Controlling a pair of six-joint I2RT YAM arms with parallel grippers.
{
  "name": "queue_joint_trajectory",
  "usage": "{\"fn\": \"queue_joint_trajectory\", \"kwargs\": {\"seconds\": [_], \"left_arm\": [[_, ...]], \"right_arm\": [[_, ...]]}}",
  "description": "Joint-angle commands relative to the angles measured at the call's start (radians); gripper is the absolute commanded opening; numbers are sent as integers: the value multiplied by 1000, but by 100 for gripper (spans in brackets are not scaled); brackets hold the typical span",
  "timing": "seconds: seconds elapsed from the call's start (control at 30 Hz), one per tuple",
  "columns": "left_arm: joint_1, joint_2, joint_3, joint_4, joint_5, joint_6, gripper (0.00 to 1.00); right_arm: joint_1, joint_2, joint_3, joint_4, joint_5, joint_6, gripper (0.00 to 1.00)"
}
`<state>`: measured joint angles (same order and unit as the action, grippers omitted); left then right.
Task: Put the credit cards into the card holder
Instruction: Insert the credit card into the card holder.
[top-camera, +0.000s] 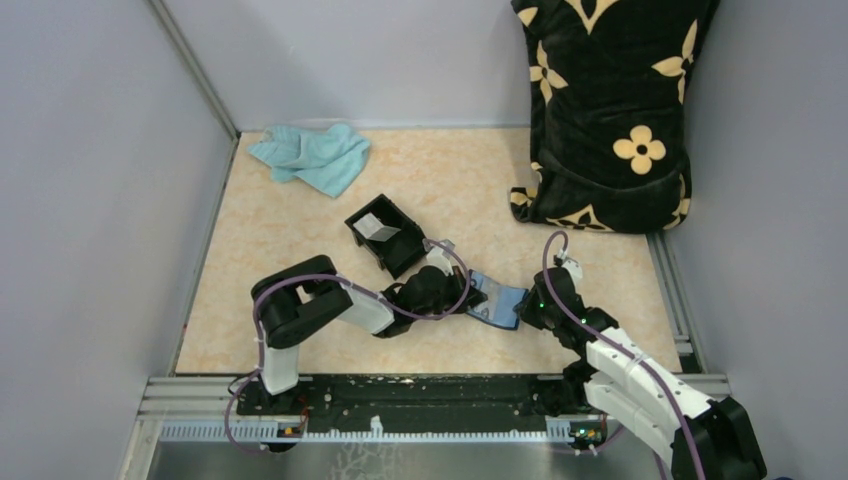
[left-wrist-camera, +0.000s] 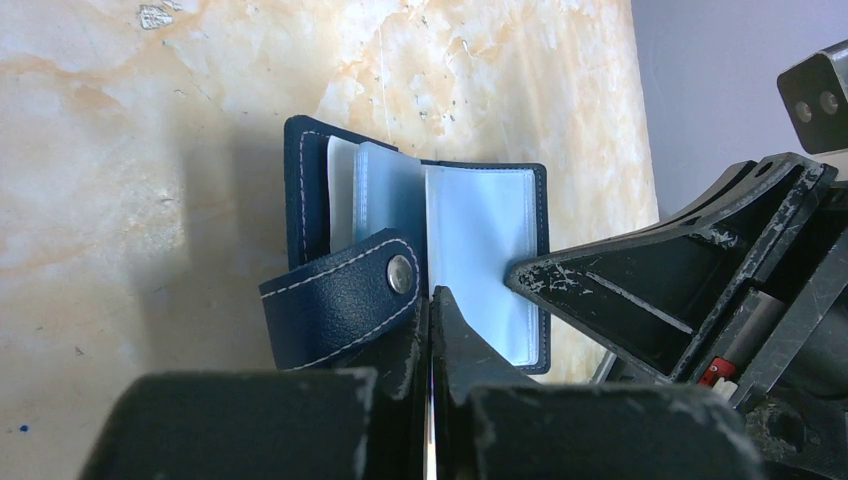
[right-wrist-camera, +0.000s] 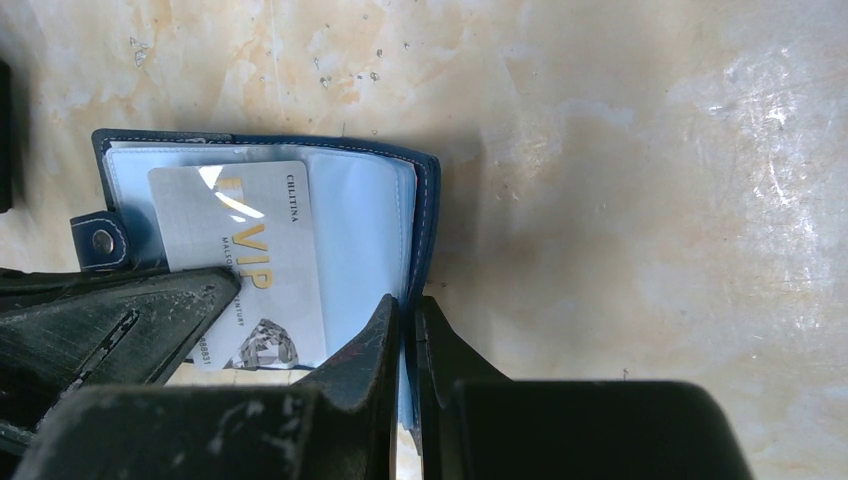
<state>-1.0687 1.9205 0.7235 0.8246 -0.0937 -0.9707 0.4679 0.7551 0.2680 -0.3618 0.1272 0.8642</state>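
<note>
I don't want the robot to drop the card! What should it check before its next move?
1. Left claw gripping the credit card: ok, it is shut on the card's corner.
2. Right claw holding the card holder: ok, it is shut on the holder's edge.
3. Card holder open: ok, the clear pockets show.
4. Credit card over the pockets: ok, it lies across them.
5. Credit card inside a pocket: cannot tell.
6. All cards put away: not ok, a second card sits in the black box.
</note>
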Motion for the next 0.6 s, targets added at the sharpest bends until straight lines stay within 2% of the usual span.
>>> {"fn": "queue_joint_trajectory", "kwargs": {"seconds": [0.0, 0.57], "left_arm": [[7, 32, -22, 9, -17, 23, 0], [-14, 65, -70, 69, -17, -50, 0]], "right_arm": [[-9, -4, -13, 36, -17, -2, 4], [-9, -10, -28, 50, -18, 8, 4]]}}
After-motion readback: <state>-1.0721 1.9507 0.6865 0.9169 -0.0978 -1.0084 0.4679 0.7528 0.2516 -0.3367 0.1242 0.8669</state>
